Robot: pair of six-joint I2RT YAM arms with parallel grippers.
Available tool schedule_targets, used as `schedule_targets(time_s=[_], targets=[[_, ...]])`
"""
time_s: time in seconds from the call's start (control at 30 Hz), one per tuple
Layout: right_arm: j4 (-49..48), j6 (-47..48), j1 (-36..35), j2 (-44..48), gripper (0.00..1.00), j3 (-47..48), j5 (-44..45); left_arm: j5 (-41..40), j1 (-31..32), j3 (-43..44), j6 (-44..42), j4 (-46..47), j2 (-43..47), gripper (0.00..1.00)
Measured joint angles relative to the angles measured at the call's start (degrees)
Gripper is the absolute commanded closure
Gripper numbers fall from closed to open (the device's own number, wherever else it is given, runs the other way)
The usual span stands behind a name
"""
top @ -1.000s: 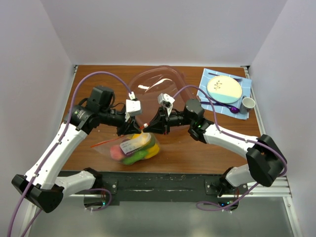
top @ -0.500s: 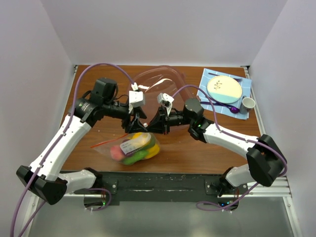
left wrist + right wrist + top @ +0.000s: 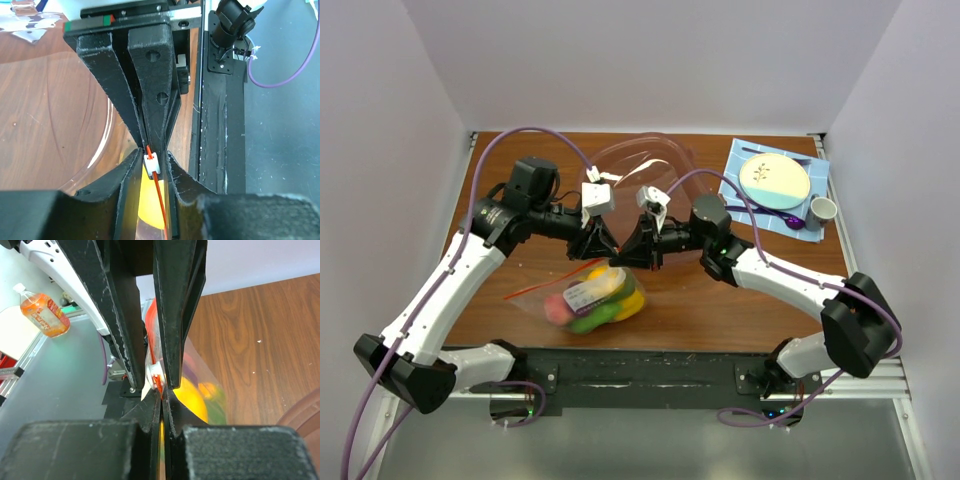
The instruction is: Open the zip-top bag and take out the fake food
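The zip-top bag lies at the table's near middle, its orange-red zip strip running up to its raised right corner. The fake food inside shows yellow, pink and green. Both grippers meet nose to nose at that corner. My left gripper is closing on the strip's white slider, with a yellow piece behind. My right gripper is shut on the strip right beside the slider.
A large clear pinkish bowl stands just behind the grippers, its rim showing in the left wrist view. At the back right, a blue mat holds a plate, a cup and a purple spoon.
My left arm has shifted its gripper slightly up and right, at the bag's raised corner. My right gripper has stayed still. The bag has barely shifted.
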State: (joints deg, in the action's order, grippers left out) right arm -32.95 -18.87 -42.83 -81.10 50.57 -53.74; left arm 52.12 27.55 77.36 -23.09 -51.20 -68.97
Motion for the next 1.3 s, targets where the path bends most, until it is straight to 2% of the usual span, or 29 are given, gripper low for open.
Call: schedule_targets(time_s=[0.07,0.1,0.2,0.57,0.93,1.1,1.3], targets=[[0.9,0.7,0.0,0.0,1.00,0.5,0.0,0.0,0.0,0.0,0.0,-0.2,0.0,0.78],[1.5,1.0,0.0,0.1,1.00,0.8,0.0,0.0,0.0,0.0,-0.1,-0.3,0.0,0.88],[2.9,2.1,0.0,0.2,1.00,1.3,0.0,-0.1,0.0,0.0,-0.5,-0.5,0.0,1.00],[6.2,4.4,0.0,1.4,1.00,1.9,1.9,-2.2,0.0,0.0,-1.5,-0.7,0.9,1.00],[8.0,6.0,2.5,12.8,1.00,-4.5,19.6,-6.5,0.0,-2.1,-3.7,0.1,3.4,1.00],[8.8,5.6,4.3,16.1,1.00,-8.5,26.6,-10.9,0.0,-4.5,-5.4,-0.8,4.0,1.00],[14.1,5.7,4.8,20.2,1.00,-10.4,33.8,-17.2,0.0,-7.3,-9.0,-3.3,6.8,1.00]])
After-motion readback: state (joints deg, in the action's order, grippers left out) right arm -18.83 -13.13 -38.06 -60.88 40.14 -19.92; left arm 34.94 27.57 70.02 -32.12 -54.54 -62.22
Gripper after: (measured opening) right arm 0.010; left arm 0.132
